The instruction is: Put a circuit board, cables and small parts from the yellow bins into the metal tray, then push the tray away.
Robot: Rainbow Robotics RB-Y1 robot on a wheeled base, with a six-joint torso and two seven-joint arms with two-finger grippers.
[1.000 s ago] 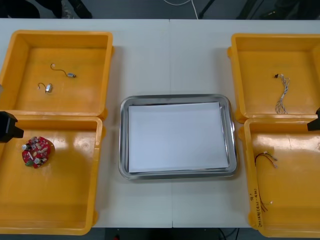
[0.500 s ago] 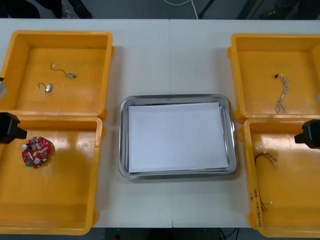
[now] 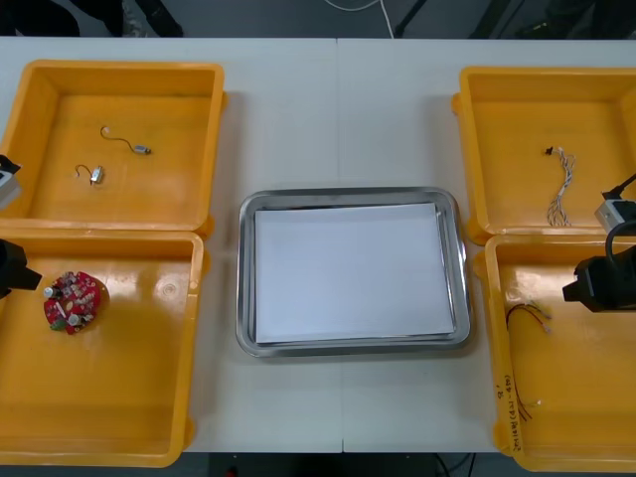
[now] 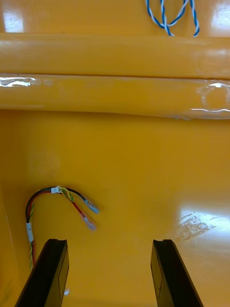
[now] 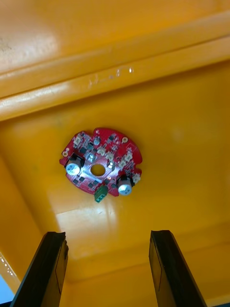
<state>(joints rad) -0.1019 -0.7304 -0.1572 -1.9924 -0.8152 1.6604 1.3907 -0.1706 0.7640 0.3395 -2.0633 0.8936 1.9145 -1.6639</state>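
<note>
Light table (image 3: 338, 99): left gripper (image 5: 106, 235) and right gripper (image 4: 108, 242), fingers apart, should centre over circuit board (image 5: 101, 162) and red-and-yellow cable (image 4: 57, 201) before descending.

Flat off-white table (image 3: 338, 119), matte, evenly lit. A thin seam runs down its middle from far edge to near edge. Beyond the far edge: dark grey floor (image 3: 278, 18), with a thin white cord (image 3: 356, 5) lying on it.

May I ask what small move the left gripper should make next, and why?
Probably ease the left gripper forward and down: its fingers stand open, and the red circuit board lies in the yellow bin beyond the fingertips, not between them.
</note>
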